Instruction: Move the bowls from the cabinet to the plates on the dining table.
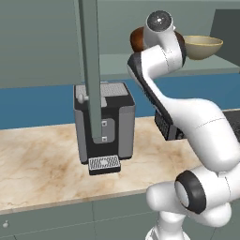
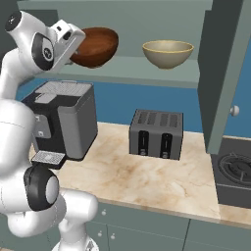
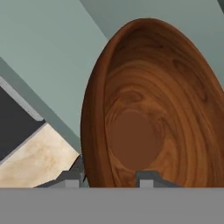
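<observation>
A glossy reddish-brown wooden bowl [image 3: 144,109] is tilted at the left of the cabinet's pale shelf [image 2: 132,67]. My gripper [image 3: 109,178] is shut on its near rim, with one finger inside and one outside. From the right base view the hand [image 2: 66,35] reaches the brown bowl [image 2: 95,46] from the left. In the left base view the arm hides most of the brown bowl [image 1: 137,40]. The pale olive bowl [image 2: 167,53] stands upright on the shelf to its right, also seen as the olive bowl [image 1: 202,47]. The plates and the dining table are out of view.
The open cabinet doors [image 1: 91,70] [image 2: 223,73] hang at either side of the shelf. Below, on the marble worktop [image 2: 147,181], stand a black coffee machine [image 2: 63,120], a toaster [image 2: 157,133] and a stove [image 2: 235,171].
</observation>
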